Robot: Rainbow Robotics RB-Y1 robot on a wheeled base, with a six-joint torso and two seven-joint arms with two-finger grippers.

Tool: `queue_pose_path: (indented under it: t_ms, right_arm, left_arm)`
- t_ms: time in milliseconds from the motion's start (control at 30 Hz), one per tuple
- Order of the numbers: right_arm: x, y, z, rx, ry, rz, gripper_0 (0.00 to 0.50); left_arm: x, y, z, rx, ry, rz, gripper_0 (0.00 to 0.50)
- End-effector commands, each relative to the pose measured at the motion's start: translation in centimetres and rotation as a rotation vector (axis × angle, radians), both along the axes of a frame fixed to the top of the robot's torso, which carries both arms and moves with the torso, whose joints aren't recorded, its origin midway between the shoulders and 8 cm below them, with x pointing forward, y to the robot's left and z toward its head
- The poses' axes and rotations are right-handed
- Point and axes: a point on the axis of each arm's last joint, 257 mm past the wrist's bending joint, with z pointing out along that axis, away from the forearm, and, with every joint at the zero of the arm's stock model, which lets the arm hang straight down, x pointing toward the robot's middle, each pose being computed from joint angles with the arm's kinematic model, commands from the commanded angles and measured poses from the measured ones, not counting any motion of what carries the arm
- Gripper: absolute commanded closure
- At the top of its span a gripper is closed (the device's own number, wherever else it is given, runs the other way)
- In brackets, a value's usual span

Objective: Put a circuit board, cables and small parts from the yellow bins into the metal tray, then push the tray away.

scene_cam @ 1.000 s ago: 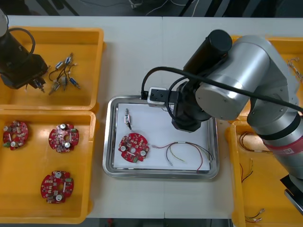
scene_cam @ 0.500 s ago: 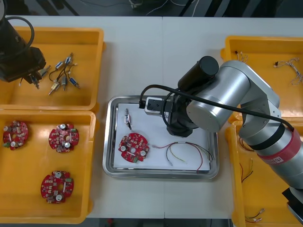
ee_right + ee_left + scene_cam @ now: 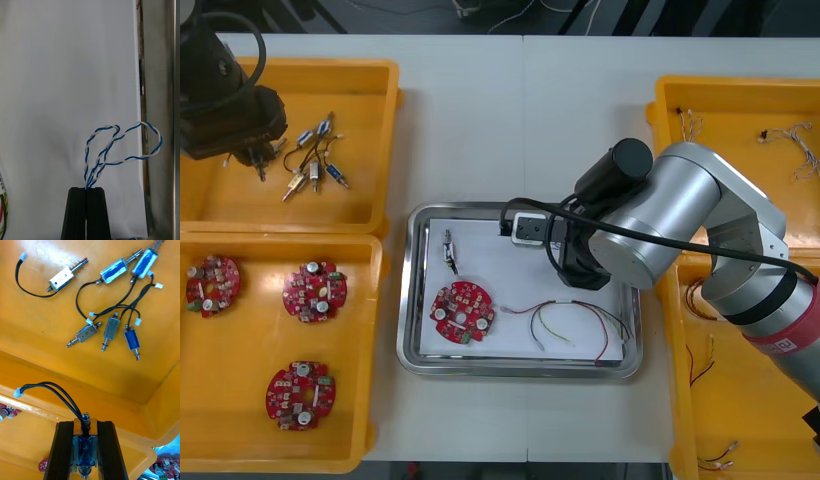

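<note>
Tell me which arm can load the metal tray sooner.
Right. The right gripper holds the twisted blue and white cable over the metal tray; the left gripper holds a small metal part over a yellow bin.

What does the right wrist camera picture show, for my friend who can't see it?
The black jaws of the right gripper are shut on a twisted blue and white cable, its loops spread out over the white inside of the metal tray. The tray's shiny rim runs beside the loops.
</note>
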Motion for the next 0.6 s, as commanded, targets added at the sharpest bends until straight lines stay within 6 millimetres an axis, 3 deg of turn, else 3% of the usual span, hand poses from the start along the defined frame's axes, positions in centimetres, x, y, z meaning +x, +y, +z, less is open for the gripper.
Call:
queue_pose_path:
  t_ms: [33, 467, 500, 600]
  right_arm:
    - [0.1, -0.5, -0.8, -0.026, -0.008, 0.034, 0.500]
    - [0.6, 0.6, -1.4, 0.012, -0.009, 0.030, 0.500]
    - [0.6, 0.6, -1.5, 0.013, -0.006, 0.030, 0.478]
    - [0.5, 0.6, -1.5, 0.014, -0.007, 0.028, 0.234]
  left_arm:
    - [0.0, -1.1, 2.3, 0.005, -0.053, -0.045, 0.500]
    - [-0.2, -8.0, 2.9, -0.013, -0.112, -0.201, 0.500]
    - [-0.3, -8.3, 2.9, -0.011, -0.114, -0.208, 0.500]
    - [-0.5, -10.1, 2.8, -0.009, -0.114, -0.253, 0.500]
